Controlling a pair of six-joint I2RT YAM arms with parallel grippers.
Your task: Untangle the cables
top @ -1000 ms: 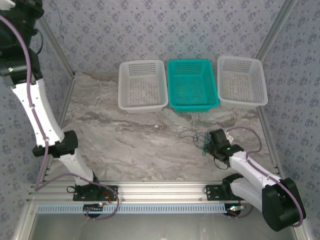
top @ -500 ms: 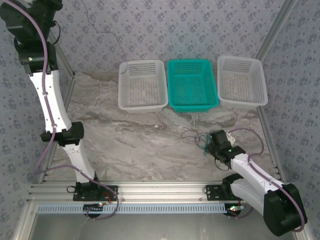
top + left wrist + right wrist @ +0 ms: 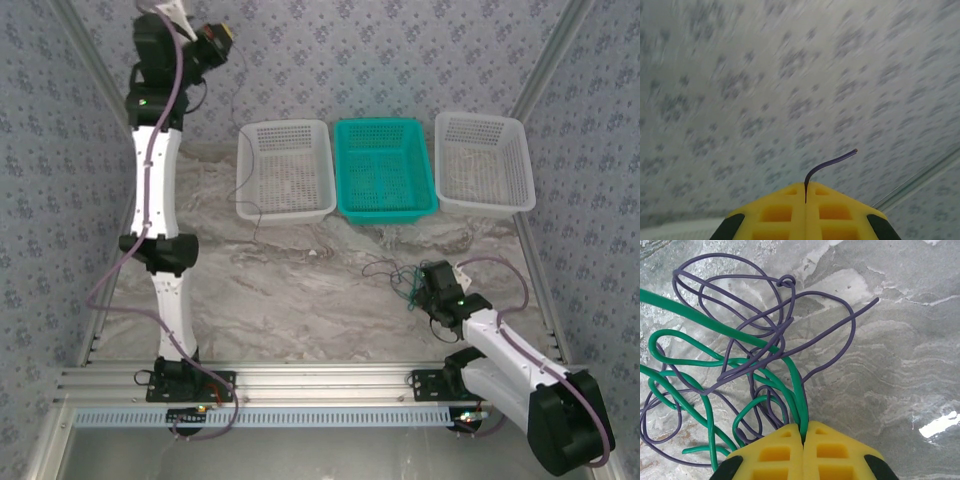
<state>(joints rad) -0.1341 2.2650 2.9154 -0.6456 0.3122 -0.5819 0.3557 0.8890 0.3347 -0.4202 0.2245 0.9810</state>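
Note:
My left gripper (image 3: 218, 38) is raised high against the back wall. In the left wrist view its yellow fingers (image 3: 805, 186) are shut on a thin dark purple wire (image 3: 832, 162), and the wire's short free end curls out past the tips. The rest of that wire hangs down toward the table (image 3: 250, 300) in front of the left white basket. The tangle of cables (image 3: 388, 272) lies on the marble table at the right. My right gripper (image 3: 416, 292) is low over it. In the right wrist view its fingers (image 3: 803, 434) are shut on a green cable (image 3: 799, 390) among dark purple loops (image 3: 740, 300).
Three mesh baskets stand in a row at the back: a white one (image 3: 285, 213), a teal one (image 3: 386, 214) and another white one (image 3: 486, 207). Patterned walls and metal frame posts close in the sides. The arm bases sit on the rail at the near edge.
The left arm has swung from the far left down and toward the back centre, carrying the dark wire with it. The right arm has barely moved and holds the green cable.

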